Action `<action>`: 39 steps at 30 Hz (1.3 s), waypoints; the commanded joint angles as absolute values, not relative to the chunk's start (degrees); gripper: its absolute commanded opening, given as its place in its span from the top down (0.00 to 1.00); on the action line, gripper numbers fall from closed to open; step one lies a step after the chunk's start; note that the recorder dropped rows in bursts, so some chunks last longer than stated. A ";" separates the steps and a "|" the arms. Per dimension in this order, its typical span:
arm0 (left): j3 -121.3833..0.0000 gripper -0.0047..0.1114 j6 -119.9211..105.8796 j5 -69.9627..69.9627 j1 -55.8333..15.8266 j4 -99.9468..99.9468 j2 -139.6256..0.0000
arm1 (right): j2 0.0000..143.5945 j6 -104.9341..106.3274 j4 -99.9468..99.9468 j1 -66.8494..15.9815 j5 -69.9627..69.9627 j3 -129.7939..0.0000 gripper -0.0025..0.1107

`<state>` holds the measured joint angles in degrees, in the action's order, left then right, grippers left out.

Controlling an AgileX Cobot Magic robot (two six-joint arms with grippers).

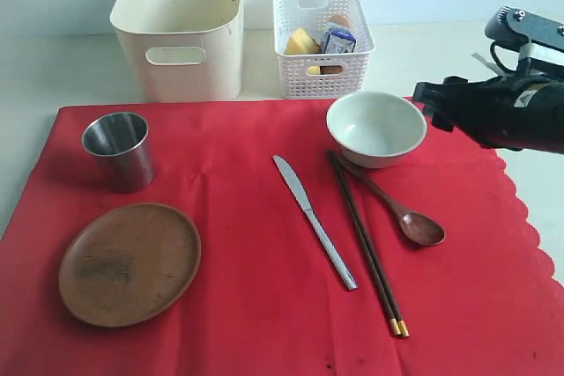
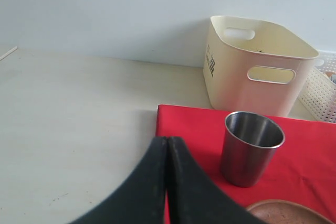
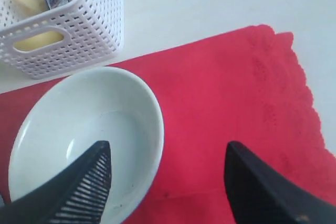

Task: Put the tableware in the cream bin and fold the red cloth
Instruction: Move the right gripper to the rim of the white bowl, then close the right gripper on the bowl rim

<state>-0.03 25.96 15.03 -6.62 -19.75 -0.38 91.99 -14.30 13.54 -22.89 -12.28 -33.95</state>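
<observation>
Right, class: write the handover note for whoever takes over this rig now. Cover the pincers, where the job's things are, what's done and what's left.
Left pincer: shut, holding nothing.
Right pincer: open over the bowl rim, gripping nothing.
Things: steel cup, wooden plate, knife, chopsticks, spoon and bowl all sit on the red cloth, spread flat. No tableware visible in the cream bin.
Done: nothing.
Left: bin all six, fold the cloth.
</observation>
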 commanded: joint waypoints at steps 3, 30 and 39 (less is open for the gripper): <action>0.00 0.95 25.64 14.68 -6.57 -19.84 0.00 | 96.79 -12.90 12.89 -22.60 -7.30 -40.72 0.44; 0.00 0.95 25.64 14.68 -6.57 -19.84 0.00 | 106.45 -8.96 12.89 -22.60 -4.35 -49.08 0.44; 0.00 0.95 25.64 14.68 -6.57 -19.84 0.00 | 110.42 -8.96 12.89 -22.60 2.33 -52.67 0.44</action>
<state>-0.03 25.96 15.03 -6.62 -19.75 -0.38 109.34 -9.59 13.42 -22.89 0.53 -51.63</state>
